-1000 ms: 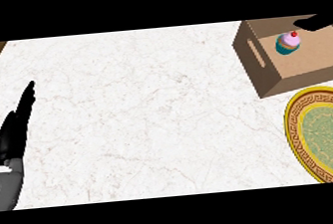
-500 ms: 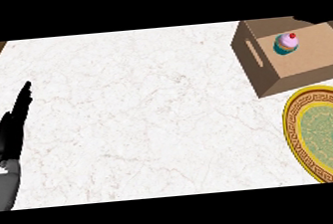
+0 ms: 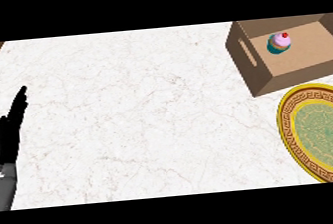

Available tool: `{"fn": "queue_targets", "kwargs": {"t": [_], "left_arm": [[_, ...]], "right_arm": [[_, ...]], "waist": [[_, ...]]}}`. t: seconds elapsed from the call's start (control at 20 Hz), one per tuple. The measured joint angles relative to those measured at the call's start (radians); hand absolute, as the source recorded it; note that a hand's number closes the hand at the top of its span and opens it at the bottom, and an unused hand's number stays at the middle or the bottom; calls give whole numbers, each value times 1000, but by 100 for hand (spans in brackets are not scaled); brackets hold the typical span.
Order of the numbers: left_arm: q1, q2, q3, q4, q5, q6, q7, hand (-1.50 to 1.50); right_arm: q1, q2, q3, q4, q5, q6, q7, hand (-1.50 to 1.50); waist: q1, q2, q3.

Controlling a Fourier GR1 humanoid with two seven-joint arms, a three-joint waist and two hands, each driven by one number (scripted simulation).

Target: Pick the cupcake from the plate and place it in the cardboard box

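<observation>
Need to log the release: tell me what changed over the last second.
The right hand, above the open cardboard box a second ago, has withdrawn out of view. The pink-frosted cupcake stays inside the box, the gold-rimmed green plate stays bare, and the left hand rests open at the left edge.

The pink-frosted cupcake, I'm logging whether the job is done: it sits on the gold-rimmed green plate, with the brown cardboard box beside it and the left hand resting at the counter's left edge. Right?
Not quite. The head view shows the pink-frosted cupcake inside the brown cardboard box, not on the gold-rimmed green plate, which lies beside the box. The black left hand rests open at the counter's left edge, as you said.
</observation>
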Motion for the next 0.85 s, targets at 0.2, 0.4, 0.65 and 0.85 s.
{"fn": "queue_targets", "kwargs": {"t": [0.2,0.4,0.65,0.85], "left_arm": [[-2,-1,14,18,-1,4,-8,0],[12,-5,20,11,-3,4,-9,0],[25,-7,26,7,-7,3,-13,0],[37,-10,29,-6,-9,-1,-6,0]], "right_arm": [[53,-73,-47,9,-42,63,-37,-150],[121,-146,-81,19,-71,117,-67,-150],[231,-243,-111,31,-98,226,-121,-150],[312,-311,-122,40,-109,330,-156,-150]], "waist": [[-18,-6,-1],[-25,-10,-1],[-34,-13,-1],[-36,-15,0]]}}
